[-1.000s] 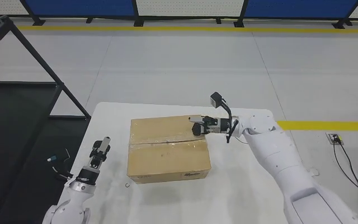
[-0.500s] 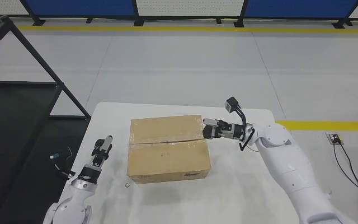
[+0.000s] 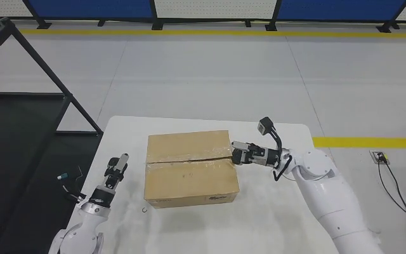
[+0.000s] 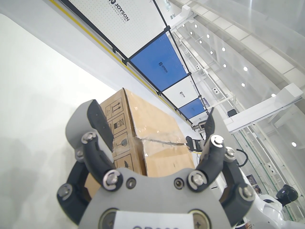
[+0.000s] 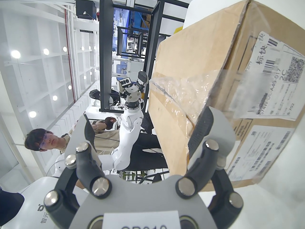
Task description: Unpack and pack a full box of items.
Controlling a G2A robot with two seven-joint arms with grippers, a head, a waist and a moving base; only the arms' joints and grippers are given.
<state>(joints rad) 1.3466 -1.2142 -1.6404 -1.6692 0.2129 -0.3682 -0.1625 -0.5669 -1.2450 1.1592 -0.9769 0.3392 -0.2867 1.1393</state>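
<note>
- Item, cardboard box [image 3: 190, 168]: on the white table [image 3: 127, 140], flaps down, standing where it stood a second ago.
- Right gripper [image 3: 235, 153]: a second ago over the box top near the seam. It has since drawn back off the right edge and now sits by the end face, level with the seam. Jaws spread wide, holding nothing.
- Clear tape [image 5: 185, 89]: wrinkled and lifted over the seam's right end. It may be partly torn, though the wrist views leave that uncertain.
- Left gripper [image 3: 116, 163]: raised over the table's left, well apart from the box, hardly shifted. Jaws wide apart, empty.
- Status: unpacking barely begun. The pass along the top appears finished, and the seam end looks the likely next point of work.
</note>
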